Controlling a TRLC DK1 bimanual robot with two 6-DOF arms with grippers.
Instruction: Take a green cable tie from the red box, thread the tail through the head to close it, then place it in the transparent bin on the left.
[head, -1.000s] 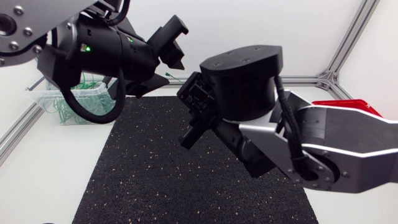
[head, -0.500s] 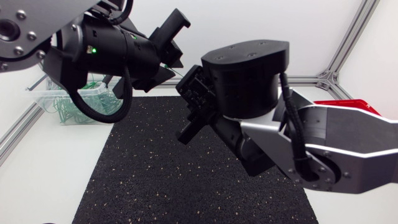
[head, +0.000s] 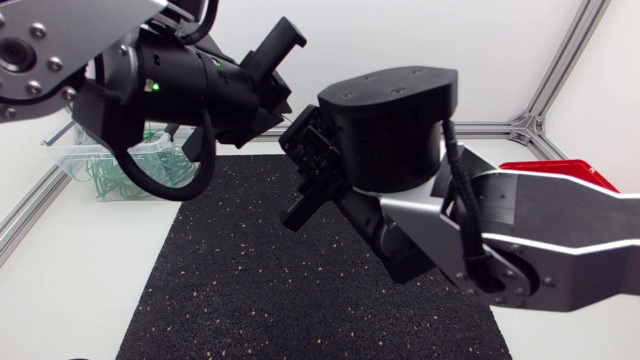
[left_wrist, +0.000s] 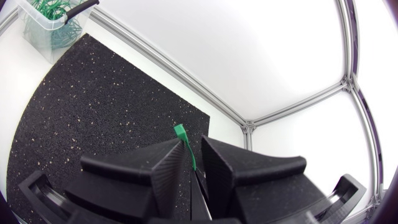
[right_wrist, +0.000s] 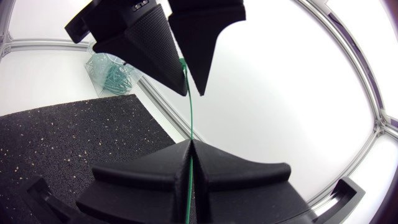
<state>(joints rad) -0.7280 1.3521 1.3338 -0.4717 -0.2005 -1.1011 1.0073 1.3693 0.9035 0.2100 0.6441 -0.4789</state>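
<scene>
A thin green cable tie (right_wrist: 190, 124) is held upright in my right gripper (right_wrist: 189, 149), which is shut on its lower part. The tie's upper end with the small head (left_wrist: 179, 130) sits between the fingers of my left gripper (left_wrist: 193, 146). Those fingers stand narrowly apart, and the tie lies against one finger (left_wrist: 168, 165). In the head view both grippers meet above the far middle of the mat, the left gripper (head: 285, 100) just over the right gripper (head: 298, 140). The transparent bin (head: 110, 165) holds several green ties. A corner of the red box (head: 560, 170) shows behind my right arm.
A black speckled mat (head: 250, 290) covers the middle of the white table. An aluminium frame rail (head: 25, 215) runs along the left edge and another rail (head: 490, 128) along the back. The bin (left_wrist: 46, 25) stands beside the mat's far left corner.
My left gripper's fingers have come closer together around the tie's upper end. The left arm has shifted slightly toward the right gripper, which has kept its hold.
</scene>
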